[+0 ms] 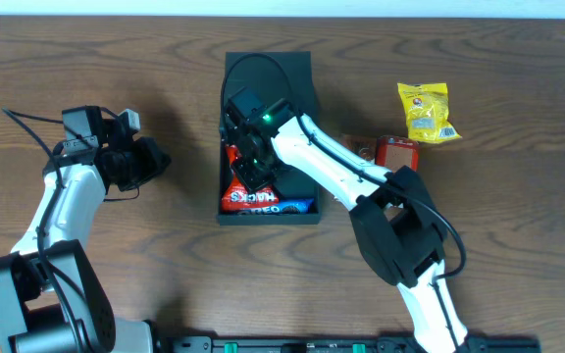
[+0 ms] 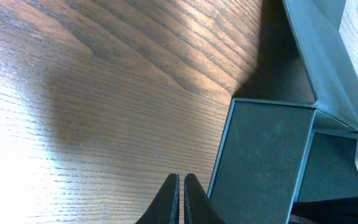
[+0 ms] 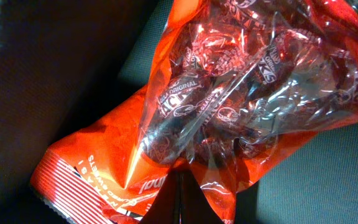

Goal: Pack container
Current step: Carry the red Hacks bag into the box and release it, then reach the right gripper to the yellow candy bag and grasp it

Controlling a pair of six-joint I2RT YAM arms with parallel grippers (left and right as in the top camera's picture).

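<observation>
The container [image 1: 263, 220] is a dark charcoal, matte, square box, much larger than any packet around it. It stands at the middle of the worktop [image 1: 518, 226], and its flap lid [image 1: 292, 78] is folded open on the far side. The left wrist view shows its plain flat outer wall [image 2: 260, 155], with the lid angling away above it.

Inside, at the near end, lies a red snack packet [image 1: 243, 199] with white lettering. A blue packet [image 1: 287, 208] sits just right of it against the near wall. The right gripper [image 1: 253, 176] reaches down into the box. In its own view, its jaws are pinched on the edge of the red packet [image 3: 229, 93], whose clear film shows wrapped sweets against the dark box floor [image 3: 55, 74].

The left gripper [image 1: 155, 162] hangs over bare worktop left of the box, its jaws [image 2: 181, 186] pressed together on nothing.

Right of the box, a yellow packet [image 1: 427, 111] lies farther back. A red-brown packet [image 1: 397, 152] lies nearer.
</observation>
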